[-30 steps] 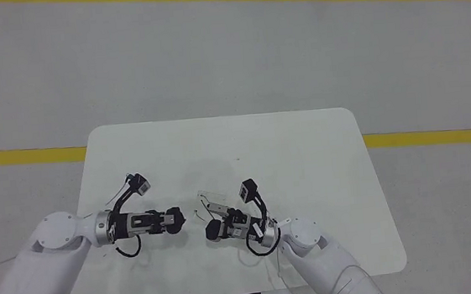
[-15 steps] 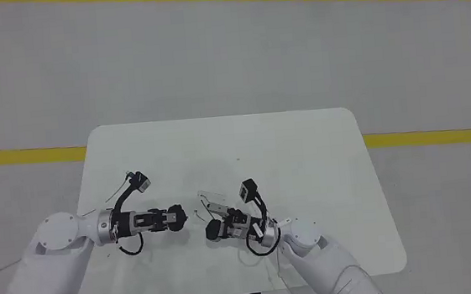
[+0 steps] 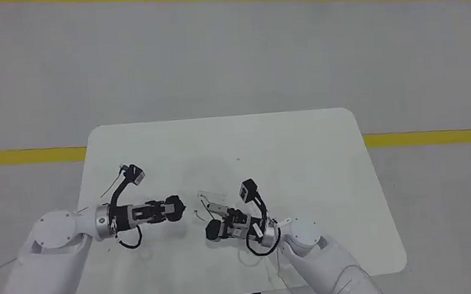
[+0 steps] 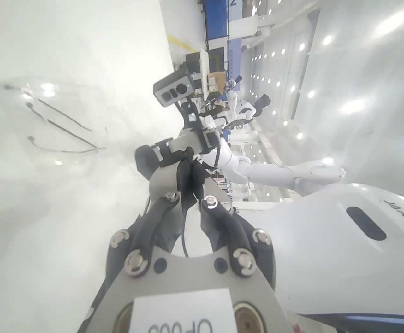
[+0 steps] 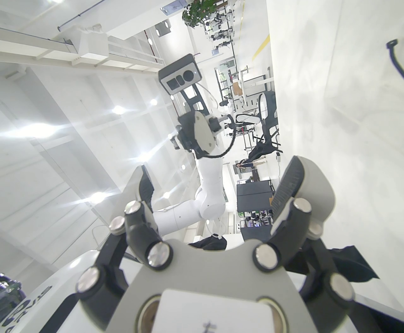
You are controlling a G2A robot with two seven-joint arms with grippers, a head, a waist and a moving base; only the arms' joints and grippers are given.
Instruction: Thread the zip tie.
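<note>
My left gripper [image 4: 189,176] is shut on a black zip tie [image 4: 183,227], whose thin strap runs back between the fingers. In the top view this left gripper [image 3: 179,208] hovers over the table's front left part and points at the right gripper [image 3: 212,231], a short gap away. My right gripper [image 5: 217,186] is open with nothing between its ribbed pads [image 5: 285,186]. It faces the left arm's wrist [image 5: 199,134].
Several loose black zip ties [image 4: 60,126] lie in a clear plastic bag [image 3: 212,201] just beyond the two grippers. Another zip tie [image 5: 394,53] lies on the white table [image 3: 302,141]. The table's far half and right side are bare.
The left arm has drifted a little away from the table's front edge, taking the zip tie with it. The right arm has kept still.
</note>
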